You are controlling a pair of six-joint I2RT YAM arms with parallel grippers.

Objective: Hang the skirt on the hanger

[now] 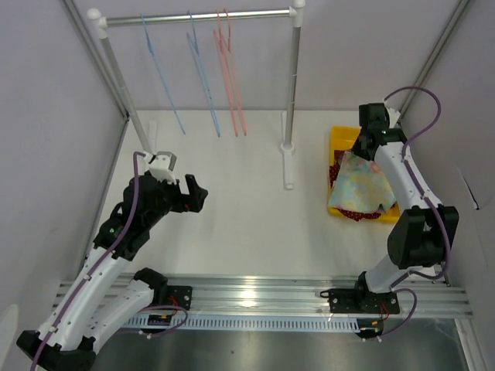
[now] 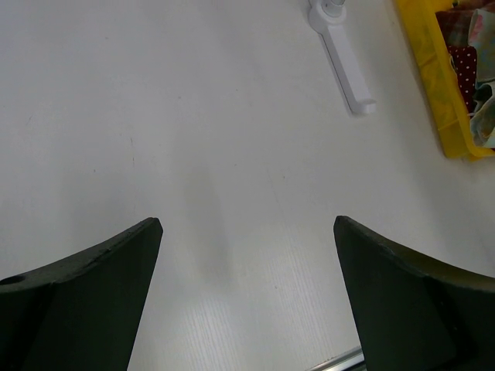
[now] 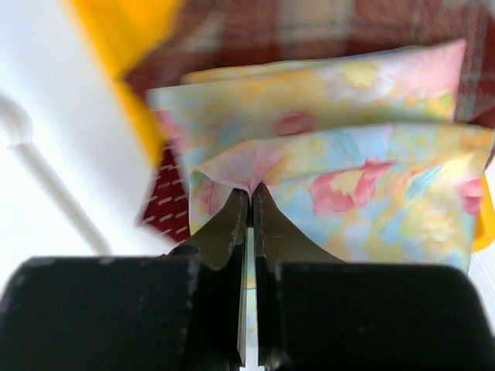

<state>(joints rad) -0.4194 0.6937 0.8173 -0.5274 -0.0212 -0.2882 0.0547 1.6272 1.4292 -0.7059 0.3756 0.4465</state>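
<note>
A pastel floral skirt point(image 1: 362, 187) hangs from my right gripper point(image 1: 357, 152) over the yellow bin point(image 1: 340, 139) at the right. In the right wrist view the gripper point(image 3: 250, 190) is shut on a pinched fold of the skirt point(image 3: 363, 178). Blue hangers point(image 1: 203, 73) and two red hangers point(image 1: 230, 73) hang on the rail point(image 1: 197, 17) at the back. My left gripper point(image 1: 195, 193) is open and empty over the bare table, left of centre; its fingers point(image 2: 108, 263) frame only white surface.
The rack's right post point(image 1: 292, 77) and white foot point(image 1: 288, 166) stand between the hangers and the bin; the foot also shows in the left wrist view point(image 2: 344, 54). More clothes, including a red patterned one point(image 3: 166, 197), lie in the bin. White walls close both sides.
</note>
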